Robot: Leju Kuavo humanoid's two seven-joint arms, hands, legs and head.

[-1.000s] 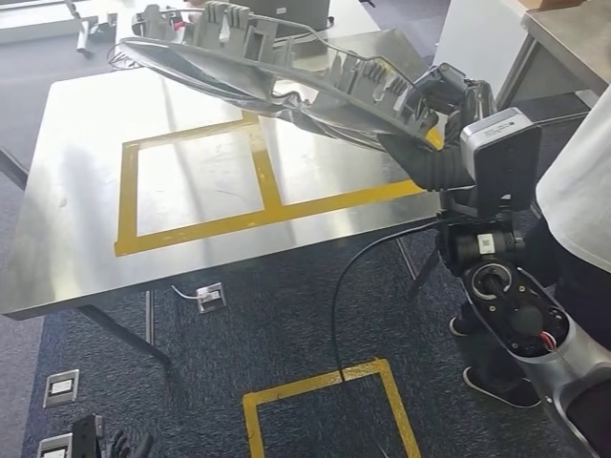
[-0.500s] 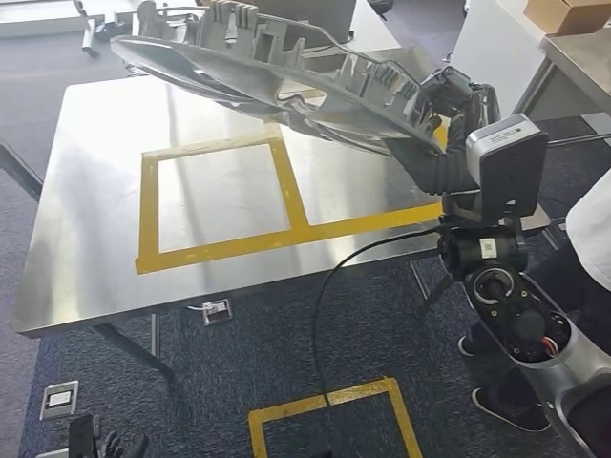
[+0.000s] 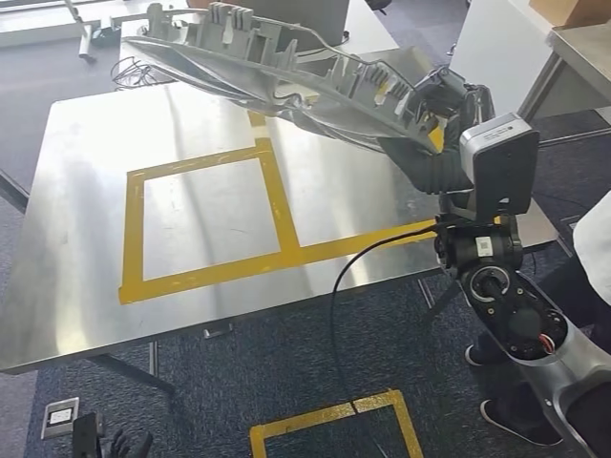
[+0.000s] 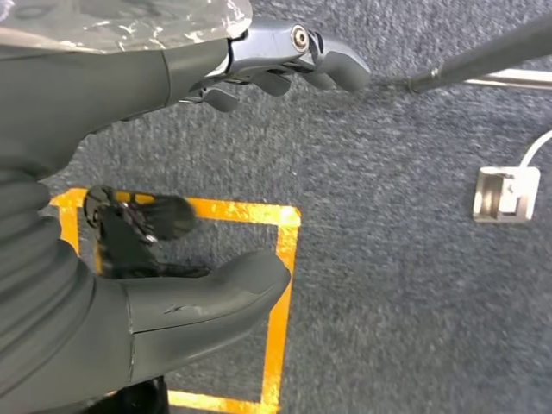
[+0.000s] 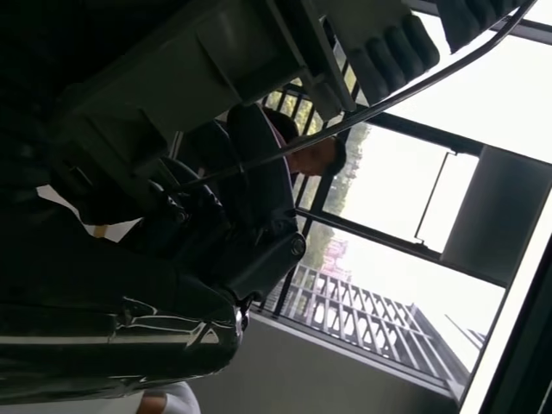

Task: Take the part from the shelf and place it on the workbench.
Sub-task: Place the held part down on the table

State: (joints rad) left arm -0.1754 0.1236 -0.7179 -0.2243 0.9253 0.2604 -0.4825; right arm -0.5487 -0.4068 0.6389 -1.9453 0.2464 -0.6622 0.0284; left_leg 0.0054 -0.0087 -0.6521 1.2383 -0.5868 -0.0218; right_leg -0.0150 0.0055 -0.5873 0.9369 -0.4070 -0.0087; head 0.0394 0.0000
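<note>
At the right of the frame the robot's right arm (image 3: 530, 329) is a silver shell with an open black round joint showing red wires. Above it sit a grey box-shaped wrist camera (image 3: 499, 164), a black cable (image 3: 346, 277), and a dark grey ribbed cover running into the right hand (image 3: 447, 105).

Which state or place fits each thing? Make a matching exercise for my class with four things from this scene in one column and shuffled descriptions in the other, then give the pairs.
Things
1. grey plastic part
2. right hand
3. left hand
4. yellow tape rectangle

Descriptions
A. stuck flat on the steel workbench
B. holds nothing, hanging over the carpet
C. held in the air above the workbench
D. grips one end of the part

Pairs: 1-C, 2-D, 3-B, 4-A
</note>
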